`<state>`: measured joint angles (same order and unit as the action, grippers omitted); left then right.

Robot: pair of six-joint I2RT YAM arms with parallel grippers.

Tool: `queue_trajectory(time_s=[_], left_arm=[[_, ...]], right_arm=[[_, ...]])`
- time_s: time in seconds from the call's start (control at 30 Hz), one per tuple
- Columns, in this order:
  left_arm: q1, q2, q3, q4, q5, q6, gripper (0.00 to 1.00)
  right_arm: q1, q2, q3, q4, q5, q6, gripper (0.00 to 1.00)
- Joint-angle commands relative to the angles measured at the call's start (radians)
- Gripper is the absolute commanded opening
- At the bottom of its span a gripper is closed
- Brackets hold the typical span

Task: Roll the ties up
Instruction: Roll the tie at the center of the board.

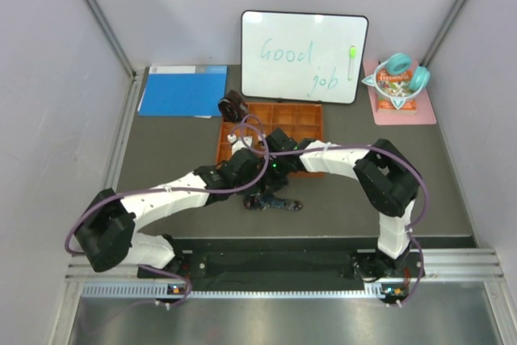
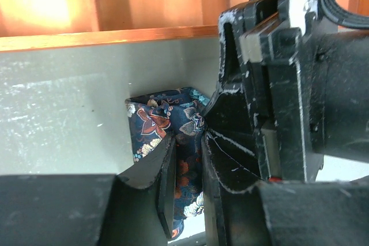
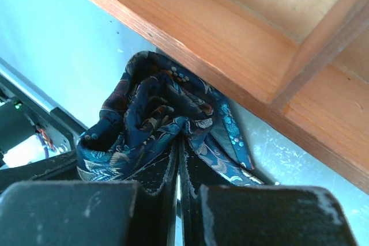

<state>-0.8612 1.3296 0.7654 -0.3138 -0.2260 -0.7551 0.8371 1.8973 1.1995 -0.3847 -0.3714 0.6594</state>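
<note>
A navy floral tie (image 1: pixel 277 204) lies bunched into a loose coil on the grey mat, just in front of the orange tray (image 1: pixel 309 115). My left gripper (image 2: pixel 187 137) is shut on a fold of the tie (image 2: pixel 154 124), with fabric filling the gap between its fingers. From the other side, my right gripper (image 3: pixel 179 140) is shut, its tips pinching the coil (image 3: pixel 144 108) by the tray's wall (image 3: pixel 219 44). Both grippers meet over the tie in the top view. A dark brown tie (image 1: pixel 233 106), rolled into a coil, sits at the tray's far left corner.
A whiteboard (image 1: pixel 304 56) stands at the back. A blue folder (image 1: pixel 182 90) lies at the back left. A pink mat with teal headphones (image 1: pixel 397 78) is at the back right. The tray's wooden wall (image 2: pixel 109 37) runs close behind the tie.
</note>
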Motion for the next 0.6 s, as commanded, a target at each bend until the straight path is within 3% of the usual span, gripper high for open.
queue_trajectory(time_s=[0.0, 0.57], left_arm=[[-0.022, 0.049, 0.054, 0.073, 0.016, -0.009, 0.2], [-0.119, 0.186, 0.143, 0.062, 0.001, -0.016, 0.2]], right_arm=[[0.031, -0.027, -0.037, 0.017, -0.032, 0.008, 0.0], [-0.013, -0.102, -0.107, -0.034, 0.002, -0.015, 0.0]])
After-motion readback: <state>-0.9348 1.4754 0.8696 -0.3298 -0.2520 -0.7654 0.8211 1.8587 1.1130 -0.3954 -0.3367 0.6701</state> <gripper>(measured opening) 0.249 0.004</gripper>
